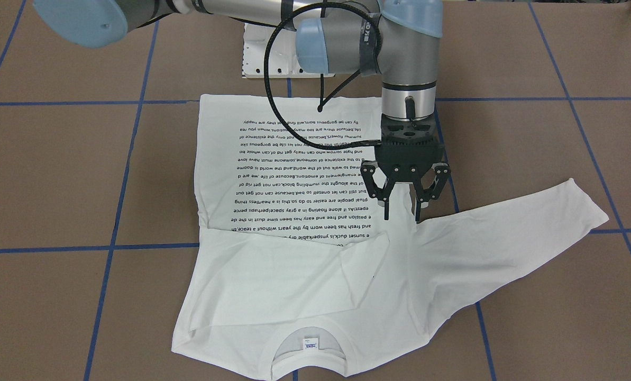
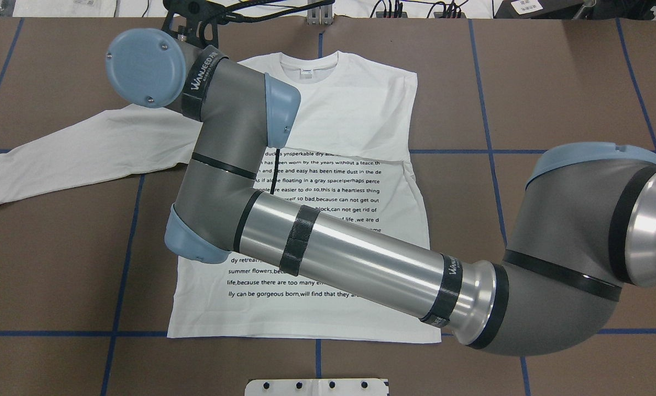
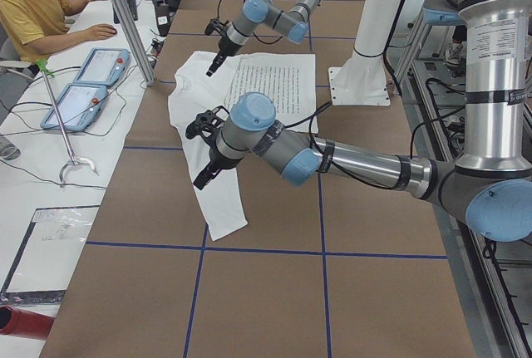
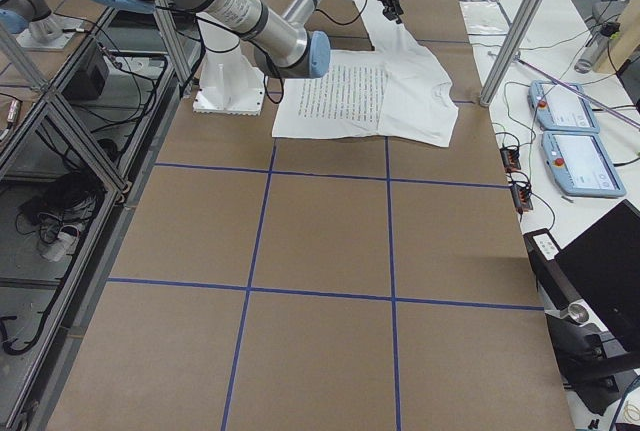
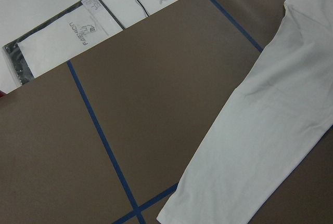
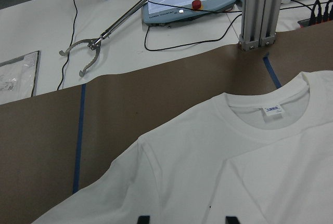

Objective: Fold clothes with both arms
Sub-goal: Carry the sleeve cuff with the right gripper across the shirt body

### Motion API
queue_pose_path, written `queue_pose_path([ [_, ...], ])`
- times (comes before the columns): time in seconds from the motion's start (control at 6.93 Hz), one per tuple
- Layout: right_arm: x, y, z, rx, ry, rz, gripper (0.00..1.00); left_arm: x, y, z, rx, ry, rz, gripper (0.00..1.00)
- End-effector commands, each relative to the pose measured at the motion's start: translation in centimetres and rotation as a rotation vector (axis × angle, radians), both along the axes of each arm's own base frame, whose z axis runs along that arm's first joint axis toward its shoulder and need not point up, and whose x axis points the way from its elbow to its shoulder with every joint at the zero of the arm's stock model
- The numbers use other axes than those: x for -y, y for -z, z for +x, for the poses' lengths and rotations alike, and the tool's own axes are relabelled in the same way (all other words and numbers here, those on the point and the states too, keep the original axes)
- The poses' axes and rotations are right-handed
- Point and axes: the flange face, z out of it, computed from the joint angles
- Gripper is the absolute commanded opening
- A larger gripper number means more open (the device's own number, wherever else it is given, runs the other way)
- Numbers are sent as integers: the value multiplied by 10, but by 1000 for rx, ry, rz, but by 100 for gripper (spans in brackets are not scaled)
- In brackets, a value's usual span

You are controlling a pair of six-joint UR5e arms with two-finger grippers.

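One sleeve (image 1: pixel 278 280) folded across the T-shirt (image 1: pixel 294 174), the other sleeve (image 1: pixel 511 233) outspread toward the counter's (image 1: pixel 548 153) left edge; right gripper (image 1: pixel 402 217) fingers (image 1: pixel 386 209) parted, left gripper's (image 3: pixel 199 179) we cannot tell.

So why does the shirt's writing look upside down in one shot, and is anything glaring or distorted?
Front-facing view: that camera faces the robot, so the T-shirt text reads inverted, and the close blue joint cap looms oversized. Overhead view: a glare streak runs along the right arm. Left wrist view: the sleeve is almost featureless white.
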Motion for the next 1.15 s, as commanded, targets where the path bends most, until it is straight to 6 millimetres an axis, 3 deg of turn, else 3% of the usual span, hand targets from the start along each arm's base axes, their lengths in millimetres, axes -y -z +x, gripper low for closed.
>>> queue_pose_path([
  [0.0, 31, -19, 33, -61, 37, -118, 100, 4, 0, 2, -1, -3, 3, 100],
  [0.14, 60, -58, 77, -46, 93, -171, 100, 8, -9, 15, -2, -30, 8, 100],
  [0.29, 75, -105, 130, -62, 157, -138, 100, 13, -32, 39, -16, -57, -24, 100],
  [0.43, 92, -145, 186, -64, 213, -130, 100, 14, -46, 79, -63, -67, -59, 100],
  [0.58, 102, -190, 248, -76, 286, -106, 100, 13, -77, 112, -69, -57, -45, 100],
  [0.72, 100, -248, 312, -112, 352, -73, 100, 6, -117, 139, -81, -60, -51, 100],
  [0.87, 91, -297, 375, -145, 400, -40, 100, 1, -143, 156, -65, -75, -46, 100],
  [1.01, 78, -328, 417, -148, 444, -20, 100, -4, -161, 172, -31, -82, -49, 100],
])
